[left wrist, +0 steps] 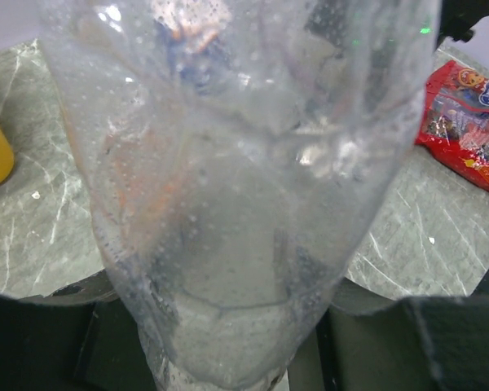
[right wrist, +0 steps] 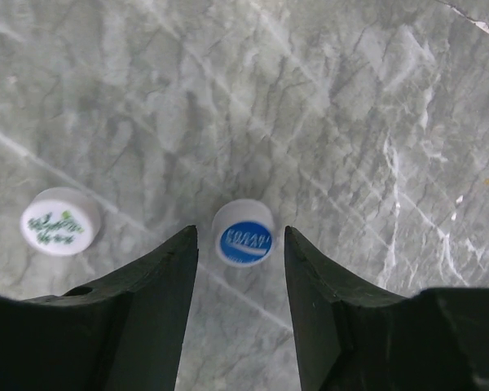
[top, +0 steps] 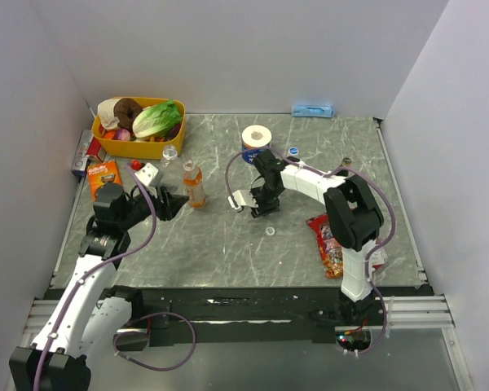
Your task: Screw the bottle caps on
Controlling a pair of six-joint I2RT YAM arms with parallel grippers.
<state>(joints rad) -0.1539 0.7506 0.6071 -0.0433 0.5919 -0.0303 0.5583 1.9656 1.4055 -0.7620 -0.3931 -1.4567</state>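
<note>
The right claw (right wrist: pixel 240 233) points down at the surface (right wrist: pixel 350 122) with its jaws apart, one on each side of the blue-topped cap (right wrist: pixel 243 243). A thin gap shows on both sides, so nothing is gripped yet. The cap lies flat with its printed top up. That suits a pinch across its rim, and I judge this to be the moment just before the pick. A green-printed cap (right wrist: pixel 61 221) lies just beside the left jaw, on its outer side. It is apart from the jaw but near enough to get nudged if the claw drifts sideways.

The left claw (top: pixel 168 201) is clamped on a clear bottle (left wrist: pixel 228 204). The bottle's body fills the wrist view between the two dark fingers. It appears to be held as a steady mount for a cap to be brought over and turned onto it. Its neck is not visible, so I cannot tell how upright it stands.

The orange drink bottle (top: pixel 194 183) stands just beside the left claw, close to any path the cap takes across. A red snack packet (top: pixel 328 240) lies near the right arm, off that path. The toilet roll (top: pixel 257 138) and the yellow basket (top: pixel 106 145) sit towards the back, the roll right beside the right claw.
</note>
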